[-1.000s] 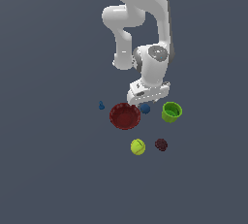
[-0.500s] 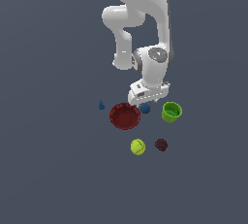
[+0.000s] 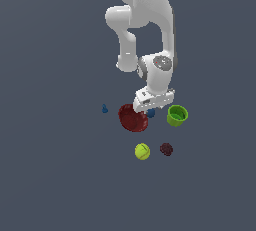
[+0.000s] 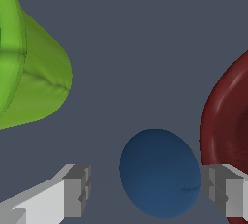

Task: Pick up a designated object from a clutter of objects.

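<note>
While the gripper (image 4: 145,191) hangs open, we see the blue ball (image 4: 160,173) between its fingers, untouched. Red bowl (image 4: 227,121) crowds one finger; green cup (image 4: 29,72) lies beyond the other, contents unreadable.

White arm bent downward, pincer (image 4: 145,191) fingers spread apart

Flat even light, shadowless, sharp renders
</note>
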Motion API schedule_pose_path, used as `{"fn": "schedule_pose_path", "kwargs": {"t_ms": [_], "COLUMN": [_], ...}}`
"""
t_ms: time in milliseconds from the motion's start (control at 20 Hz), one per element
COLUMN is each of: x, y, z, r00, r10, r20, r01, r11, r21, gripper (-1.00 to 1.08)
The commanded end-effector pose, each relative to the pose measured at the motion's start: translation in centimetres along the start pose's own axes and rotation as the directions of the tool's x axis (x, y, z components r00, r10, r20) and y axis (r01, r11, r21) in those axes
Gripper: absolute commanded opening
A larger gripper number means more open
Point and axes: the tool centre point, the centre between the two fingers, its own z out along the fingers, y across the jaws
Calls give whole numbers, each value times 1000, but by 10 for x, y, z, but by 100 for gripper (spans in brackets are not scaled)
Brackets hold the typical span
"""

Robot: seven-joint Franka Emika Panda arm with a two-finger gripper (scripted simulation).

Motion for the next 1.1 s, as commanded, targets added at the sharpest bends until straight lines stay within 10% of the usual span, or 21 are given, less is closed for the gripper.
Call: {"fn": "schedule_pose_path", "kwargs": {"t_ms": [0,250,300,1050], "x": [-6,-6,-6,4], "y": [5,5,5,15], "z": [15,21,21,6], "r00": [1000,1000,1000,1000], "r10": [9,9,9,16], "r20": [16,16,16,-9], "r01": [-9,-9,-9,-16], "r11": [1000,1000,1000,1000], "r21": [0,0,0,-5], "gripper": [100,100,-100,-100]}}
